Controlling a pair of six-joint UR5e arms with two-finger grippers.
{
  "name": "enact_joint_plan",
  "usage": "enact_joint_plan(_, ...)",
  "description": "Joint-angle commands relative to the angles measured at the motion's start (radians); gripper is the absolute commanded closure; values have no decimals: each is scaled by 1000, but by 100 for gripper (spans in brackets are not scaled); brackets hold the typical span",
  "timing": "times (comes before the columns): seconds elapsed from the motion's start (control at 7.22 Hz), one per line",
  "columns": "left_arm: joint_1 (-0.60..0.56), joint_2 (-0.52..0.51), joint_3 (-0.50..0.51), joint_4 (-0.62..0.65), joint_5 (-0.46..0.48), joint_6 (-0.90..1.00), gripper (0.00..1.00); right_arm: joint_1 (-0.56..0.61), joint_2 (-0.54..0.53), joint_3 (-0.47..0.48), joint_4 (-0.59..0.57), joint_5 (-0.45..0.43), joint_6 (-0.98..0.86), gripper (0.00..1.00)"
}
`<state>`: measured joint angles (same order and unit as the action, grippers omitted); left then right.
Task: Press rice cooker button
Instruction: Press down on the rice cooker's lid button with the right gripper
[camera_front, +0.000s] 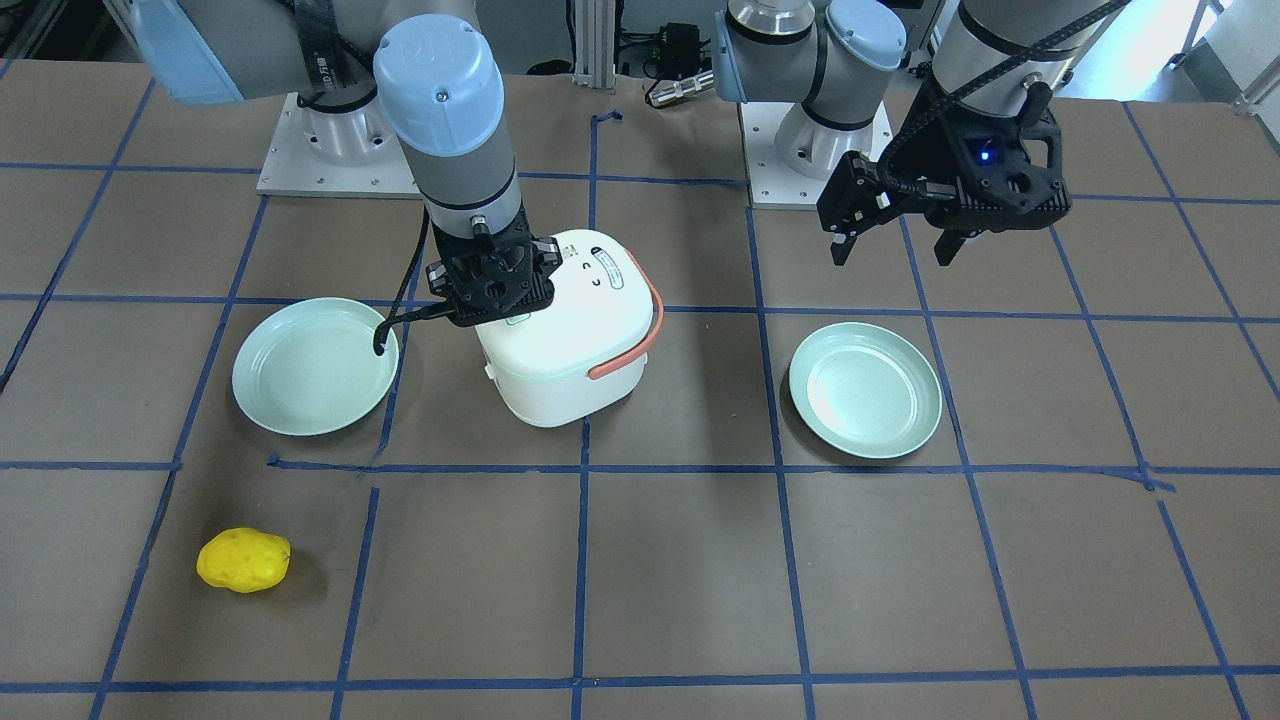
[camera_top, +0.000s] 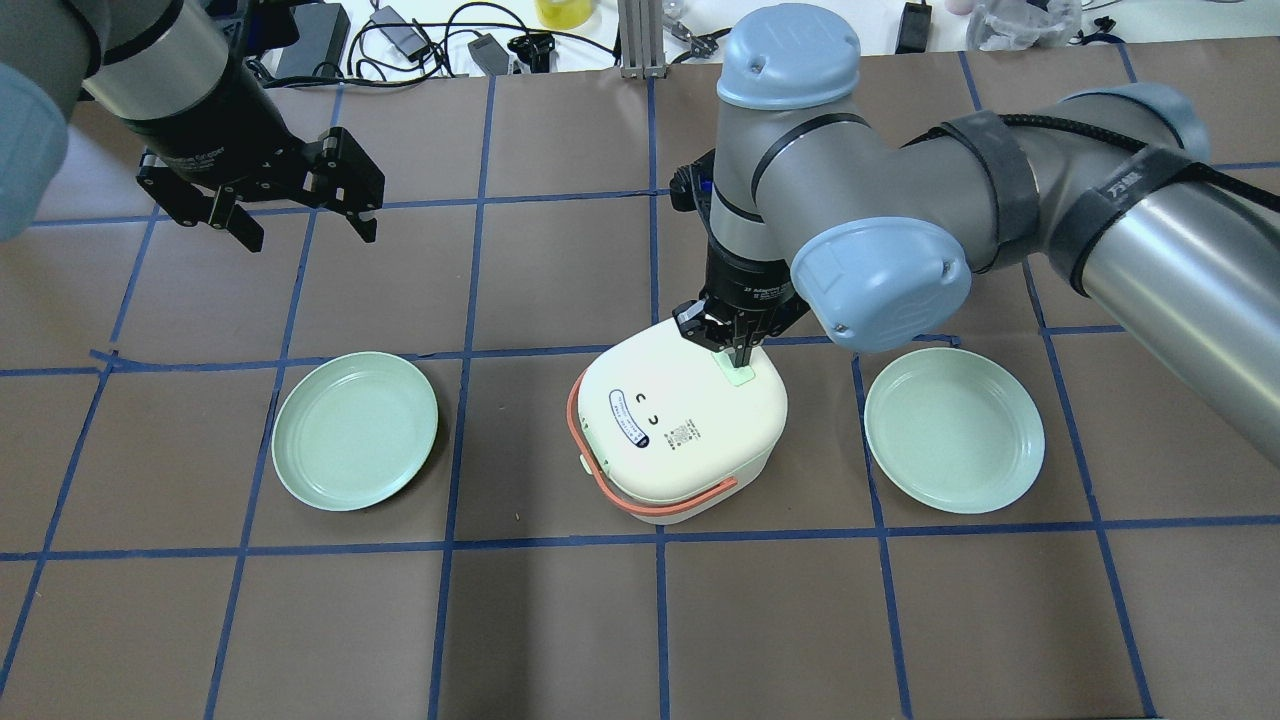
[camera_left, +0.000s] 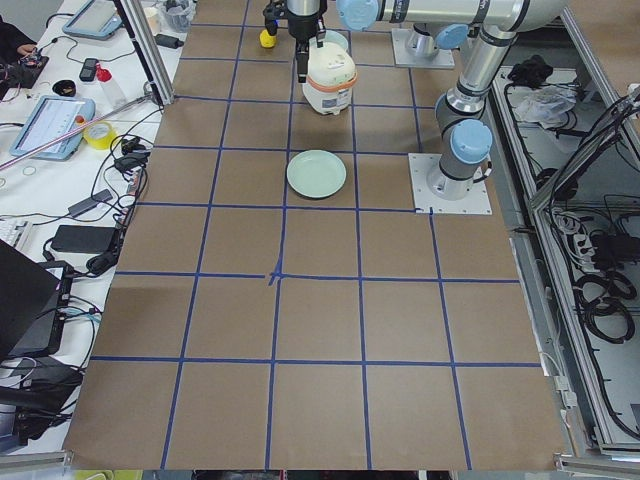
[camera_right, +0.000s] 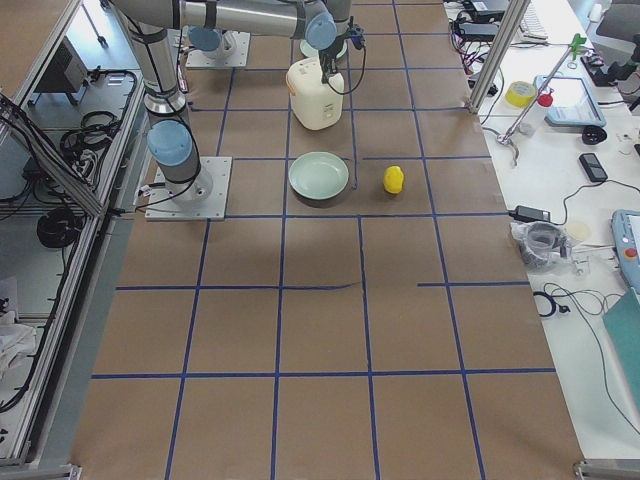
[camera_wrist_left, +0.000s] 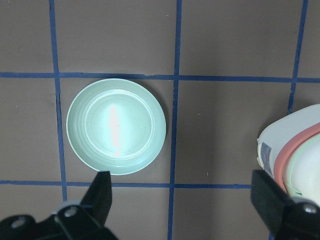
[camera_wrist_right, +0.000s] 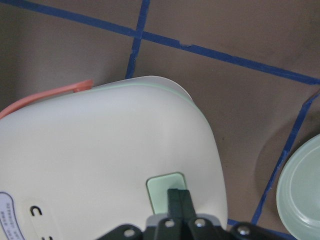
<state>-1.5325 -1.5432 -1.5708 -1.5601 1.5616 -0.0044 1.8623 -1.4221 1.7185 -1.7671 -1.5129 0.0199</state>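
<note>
Front-facing view: A white rice cooker (camera_front: 570, 345) stands on the taped brown bench (camera_front: 680, 580) between one pale green plate (camera_front: 315, 365) and a second plate (camera_front: 865, 390). The right gripper (camera_front: 490, 290) is down on the lid's corner. The left gripper (camera_front: 892, 248) hangs well apart, jaws spread and empty.
Overhead view: The right gripper's fingers are pinched together, holding nothing. They point straight down onto the small green lid button (camera_top: 738, 377), which sits on the right arm's side of the lid.
Right wrist view: The closed tips sit on the button's near half and appear to touch it. Whether it is pressed in cannot be told.
Left wrist view: Open fingers frame one plate, and the rice cooker shows at the picture's edge.
Side views: The rice cooker shows small at the far end of the bench, and a yellow potato-shaped toy (camera_right: 393, 179) lies near one plate. Neither gripper's grip can be read from here.
The press: Likely best driven straight down, with the tips centred on the button instead of its near edge. Force should be modest, since the button sits near the lid's rim and a skewed push could rock or slide the rice cooker. The left gripper is better kept away.
Count: One rice cooker, one lid button, two plates, one yellow toy, two grippers.
</note>
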Motion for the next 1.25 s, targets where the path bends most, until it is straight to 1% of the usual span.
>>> enact_joint_plan(0.0, 0, 0, 0, 0, 0, 1, 0, 0, 0, 1, 1, 0, -2, 100)
enact_joint_plan(0.55, 0, 0, 0, 0, 0, 1, 0, 0, 12, 9, 0, -1, 0, 100)
enact_joint_plan(0.83, 0, 0, 0, 0, 0, 0, 0, 0, -4, -22, 1, 0, 3, 100)
enact_joint_plan(0.97, 0, 0, 0, 0, 0, 0, 0, 0, -18, -74, 9, -4, 35, 57)
enact_joint_plan(1.11, 0, 0, 0, 0, 0, 1, 0, 2, -30, -142, 35, -9, 43, 7)
